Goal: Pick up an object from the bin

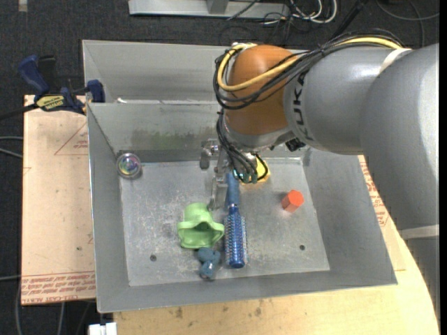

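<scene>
- Camera view is looking down on the grey metal bin (150, 201), with the arm (363, 82) reaching in from the right and its orange-covered wrist (255, 93) hanging over the middle of the bin towards the rear wall.
- The tool (221, 183) is pointing down below the wrist near the bin's centre, sitting just beside the handle end of a blue hairbrush (235, 236).
- The hairbrush is lying flat in the centre-front of the bin floor, its thin handle pointing towards the rear wall and its bristled head towards the front edge.
- The wrist and its cables are hiding the tool's tip, so how far it is open, and whether it is gripping the handle, cannot be told.
- A light green crumpled soft thing (198, 229) is lying against the brush on the view's left side.
- A small blue-grey thing (207, 262) is lying just in front of the green one, beside the end of the brush head.
- A small orange block (292, 200) is sitting apart from the brush, towards the view's right.
- A shiny round thing (128, 165) is resting at the rear left of the floor, well apart from the rest.
</scene>
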Robot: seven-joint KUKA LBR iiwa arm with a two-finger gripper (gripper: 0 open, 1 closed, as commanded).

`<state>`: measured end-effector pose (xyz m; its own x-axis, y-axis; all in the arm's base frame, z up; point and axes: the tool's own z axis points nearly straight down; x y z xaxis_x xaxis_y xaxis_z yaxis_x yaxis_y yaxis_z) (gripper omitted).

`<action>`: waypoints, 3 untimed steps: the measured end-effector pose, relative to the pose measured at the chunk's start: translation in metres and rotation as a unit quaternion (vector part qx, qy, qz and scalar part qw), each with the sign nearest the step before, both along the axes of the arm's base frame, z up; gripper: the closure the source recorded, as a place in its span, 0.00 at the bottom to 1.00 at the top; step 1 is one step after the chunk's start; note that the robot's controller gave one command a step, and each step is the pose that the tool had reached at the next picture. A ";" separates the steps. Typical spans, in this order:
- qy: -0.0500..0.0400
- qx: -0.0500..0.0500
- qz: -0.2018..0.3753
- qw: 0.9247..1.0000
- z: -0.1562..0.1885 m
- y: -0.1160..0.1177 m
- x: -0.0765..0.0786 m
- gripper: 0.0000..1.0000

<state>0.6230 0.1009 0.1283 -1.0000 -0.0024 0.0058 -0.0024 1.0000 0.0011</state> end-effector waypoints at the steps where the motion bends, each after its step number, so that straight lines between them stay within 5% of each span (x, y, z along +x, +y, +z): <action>1: 0.003 0.000 0.011 1.000 -0.063 0.006 -0.075 0.00; 2: -0.003 0.000 -0.097 0.995 0.007 0.031 -0.122 0.00; 3: -0.003 0.000 -0.112 0.994 -0.061 0.047 -0.139 0.00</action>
<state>0.4845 0.1477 0.0678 -0.9753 0.2208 -0.0002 0.2208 0.9753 0.0011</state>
